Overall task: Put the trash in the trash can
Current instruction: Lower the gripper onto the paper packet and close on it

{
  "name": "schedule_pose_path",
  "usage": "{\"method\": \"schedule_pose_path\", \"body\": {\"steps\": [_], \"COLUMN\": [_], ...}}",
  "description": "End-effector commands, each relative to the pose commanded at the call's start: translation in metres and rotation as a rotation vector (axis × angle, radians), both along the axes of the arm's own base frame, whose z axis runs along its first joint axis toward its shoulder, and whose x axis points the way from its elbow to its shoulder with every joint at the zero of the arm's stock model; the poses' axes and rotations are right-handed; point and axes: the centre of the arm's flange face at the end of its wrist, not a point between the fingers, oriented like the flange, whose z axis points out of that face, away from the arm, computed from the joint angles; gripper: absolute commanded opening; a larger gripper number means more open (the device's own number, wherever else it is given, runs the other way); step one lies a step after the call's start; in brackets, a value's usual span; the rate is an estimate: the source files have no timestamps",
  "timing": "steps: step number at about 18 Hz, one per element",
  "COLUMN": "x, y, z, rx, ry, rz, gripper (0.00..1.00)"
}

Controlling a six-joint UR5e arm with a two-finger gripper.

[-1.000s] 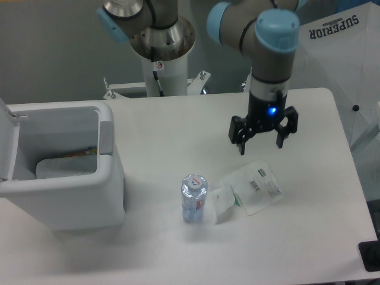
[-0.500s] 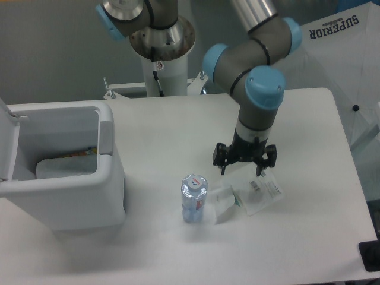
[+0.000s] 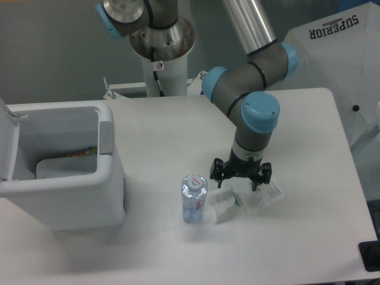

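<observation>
Neither piece of trash had reached the trash can (image 3: 110,190) — its lid stood open. The gripper (image 3: 241,176), fingers spread, hovered directly over the white pouch (image 3: 249,199) on the table (image 3: 178,130); the water bottle (image 3: 194,198) stood just beside it, untouched.
</observation>
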Motion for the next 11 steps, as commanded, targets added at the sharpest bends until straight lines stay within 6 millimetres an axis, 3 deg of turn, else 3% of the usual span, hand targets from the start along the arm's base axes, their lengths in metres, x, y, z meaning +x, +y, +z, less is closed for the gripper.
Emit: {"method": "schedule_pose_path", "body": {"steps": [11], "x": [0.0], "y": [0.009], "z": [-0.016], "rx": [-0.001], "ry": [-0.002], "rz": [-0.006], "gripper": [0.96]}}
